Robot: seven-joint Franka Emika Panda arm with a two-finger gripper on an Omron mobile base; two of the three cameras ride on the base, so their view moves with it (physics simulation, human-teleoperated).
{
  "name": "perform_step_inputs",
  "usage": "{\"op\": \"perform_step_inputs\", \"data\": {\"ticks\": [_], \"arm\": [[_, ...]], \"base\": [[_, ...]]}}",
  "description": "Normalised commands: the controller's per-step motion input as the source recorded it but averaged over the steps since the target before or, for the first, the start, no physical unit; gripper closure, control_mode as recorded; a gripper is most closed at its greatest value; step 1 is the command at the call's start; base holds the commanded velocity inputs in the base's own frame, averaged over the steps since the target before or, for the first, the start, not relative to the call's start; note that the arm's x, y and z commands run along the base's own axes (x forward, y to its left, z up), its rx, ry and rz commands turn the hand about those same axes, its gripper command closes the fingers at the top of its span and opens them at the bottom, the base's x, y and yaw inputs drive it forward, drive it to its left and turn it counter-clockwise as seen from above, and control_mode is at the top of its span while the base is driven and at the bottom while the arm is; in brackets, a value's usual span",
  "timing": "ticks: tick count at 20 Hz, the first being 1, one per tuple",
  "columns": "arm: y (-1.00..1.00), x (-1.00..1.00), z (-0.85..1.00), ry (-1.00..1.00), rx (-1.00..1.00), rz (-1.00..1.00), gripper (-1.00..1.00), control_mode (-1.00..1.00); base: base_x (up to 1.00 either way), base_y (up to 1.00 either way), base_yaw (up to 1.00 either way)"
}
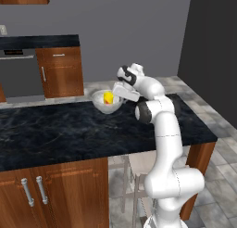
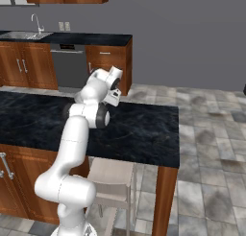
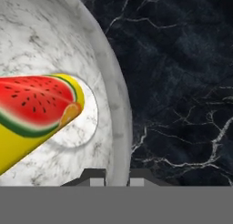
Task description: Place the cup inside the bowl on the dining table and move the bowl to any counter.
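Cup (image 3: pixel 32 123): lying tilted inside bowl (image 3: pixel 111 82). Bowl: on dining table (image 1: pixel 69 129), far edge. My end effector (image 3: pixel 117 176): fingers straddling the bowl's rim, apparently closed, pinching it. Advice: stay closed on rim, lift level so cup stays inside.

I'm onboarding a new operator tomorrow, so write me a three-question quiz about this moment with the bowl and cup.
1. True or false: the cup already sits inside the bowl.
2. Where does the bowl rest? A) on the wall counter B) on the dining table C) on the floor
3. Fill in: in the hand view, the gripper has one fingertip on each side of the bowl's ____.

Key: 1 true; 2 B; 3 rim. The hand view shows the cup lying tilted in the bowl, and the two fingertips straddling the rim, one inside and one outside.
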Motion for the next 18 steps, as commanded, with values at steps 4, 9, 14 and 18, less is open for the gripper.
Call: {"op": "perform_step_inputs", "data": {"ticks": [4, 9, 14, 18], "arm": [[-0.01, -0.12, 0.08, 0.00, 0.05, 0.00, 1.00, -1.00], [-0.04, -0.31, 0.12, 0.00, 0.07, 0.00, 1.00, -1.00], [-0.02, -0.35, 0.17, -0.02, 0.03, 0.00, 1.00, -1.00], [0.00, -0.37, 0.18, -0.04, 0.00, 0.00, 1.00, -1.00]], "base": [[0.00, 0.00, 0.00], [0.00, 0.00, 0.00], [0.00, 0.00, 0.00], [0.00, 0.00, 0.00]]}}
